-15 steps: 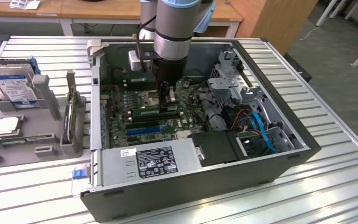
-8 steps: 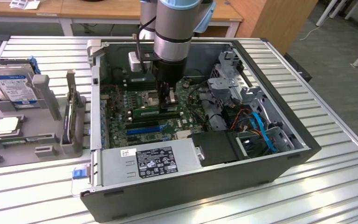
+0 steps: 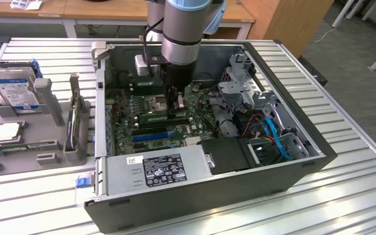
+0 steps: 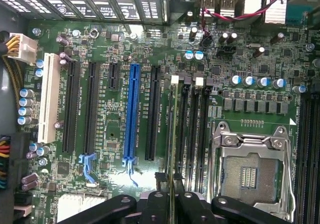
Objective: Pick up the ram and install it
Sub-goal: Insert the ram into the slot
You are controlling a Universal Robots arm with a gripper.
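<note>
Black two-finger gripper is reaching down inside the open dark-grey metal computer case, fingers clamping the flat faces of the ram, a long, thin green circuit-board stick showing edge-on in the wrist view. The stick is standing at the narrow black memory slots, just beside the square silver processor socket on the green motherboard. I cannot tell whether it is seated. Judging it light and stiff but fragile, tolerating no twist or bending. The safest hold is looking like mid-length on the flat faces, near the upper edge, leaving the contact edge free.
</note>
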